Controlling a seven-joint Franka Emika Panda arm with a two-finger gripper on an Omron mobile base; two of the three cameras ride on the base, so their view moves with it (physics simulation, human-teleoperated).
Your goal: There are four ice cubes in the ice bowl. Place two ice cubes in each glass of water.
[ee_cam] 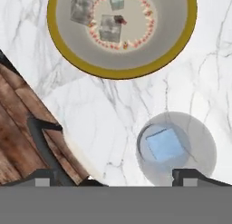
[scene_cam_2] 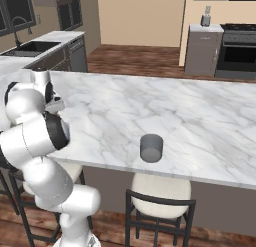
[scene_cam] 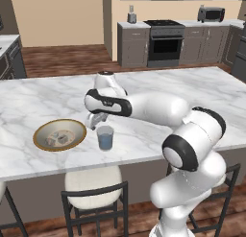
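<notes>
Looking at the left base view, we see our gripper [scene_cam: 96, 120] hanging with its jaws spread and empty just above a small clear cylindrical glass [scene_cam: 105, 137] of bluish water near the frame's centre. Left of it lies the wide shallow bowl [scene_cam: 59, 135], gold-rimmed, with pale ice cubes [scene_cam: 58, 137] inside, on the veined white marble counter [scene_cam: 48, 99].

From the right base view, a second glass [scene_cam_2: 151, 147], darker grey and straight-sided, stands alone at centre on the same marble.

Through the hand view, the bowl's round rim [ee_cam: 122, 71] fills the top, holding three translucent cubes. At lower right, the clear glass holds one square bluish ice cube [ee_cam: 164, 143].
</notes>
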